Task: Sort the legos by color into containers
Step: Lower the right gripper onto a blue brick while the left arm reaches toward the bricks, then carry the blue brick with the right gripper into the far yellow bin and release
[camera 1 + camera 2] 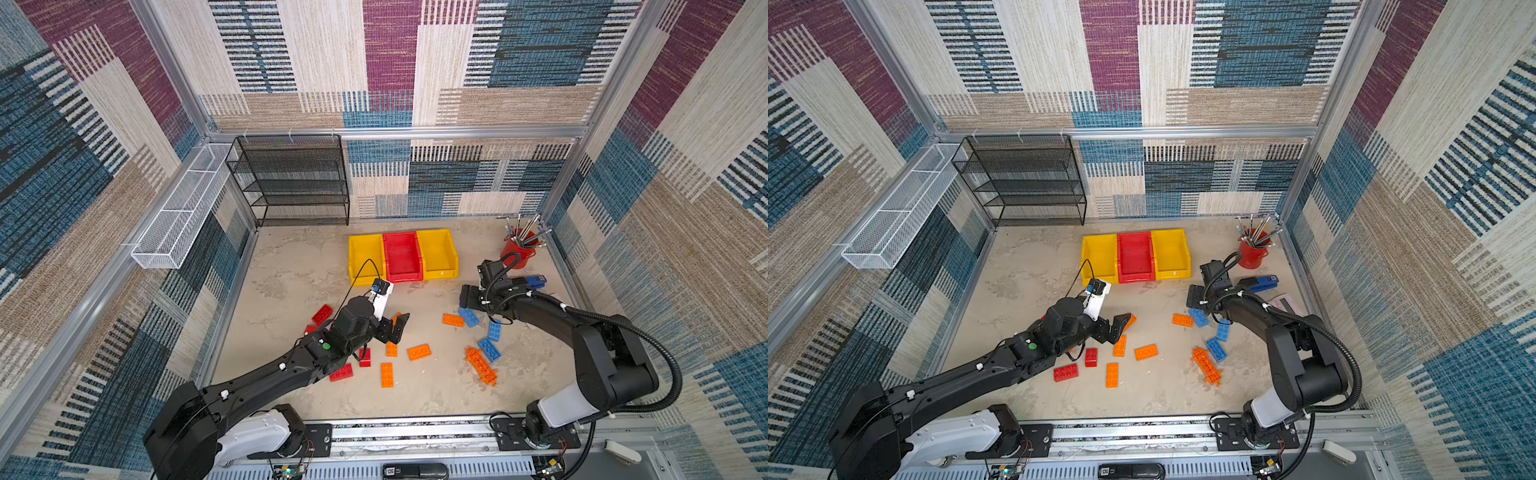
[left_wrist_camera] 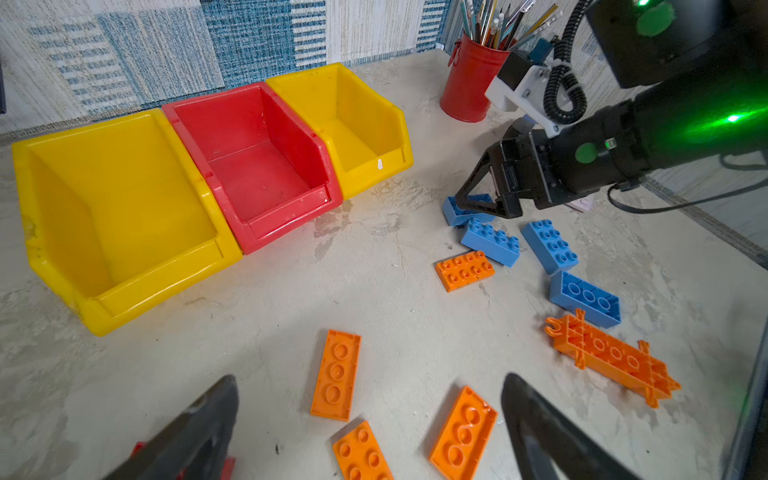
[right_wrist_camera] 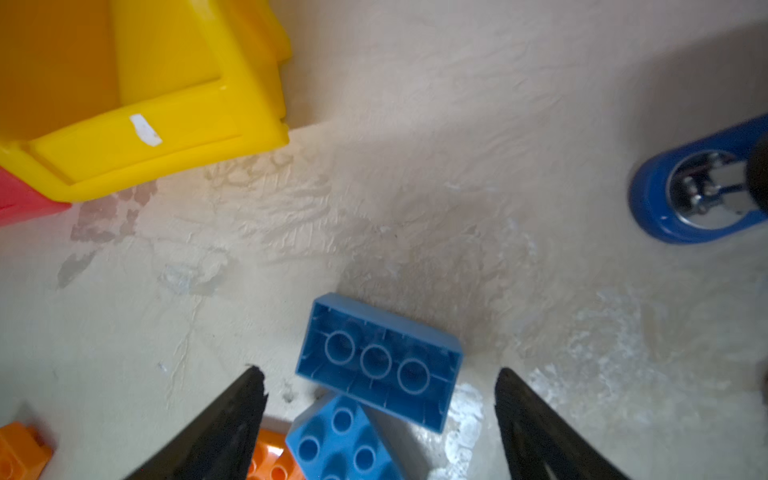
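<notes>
Three empty containers stand side by side at the back: a yellow bin (image 1: 365, 257), a red bin (image 1: 402, 255) and a second yellow bin (image 1: 438, 253). Legos lie loose in front of them: red bricks (image 1: 341, 372) at the left, orange bricks (image 1: 419, 352) in the middle, blue bricks (image 1: 489, 349) and a spiky orange piece (image 1: 481, 365) at the right. My left gripper (image 2: 370, 379) hangs open above orange bricks (image 2: 336, 374), holding nothing. My right gripper (image 3: 378, 372) is open, its fingers on either side of an upside-down blue brick (image 3: 374, 332) without touching it.
A red cup of paintbrushes stands in the back right corner, with a blue stapler (image 1: 534, 282) just in front of it. A black wire shelf (image 1: 291, 183) fills the back left. A white wire basket (image 1: 183, 212) hangs on the left wall.
</notes>
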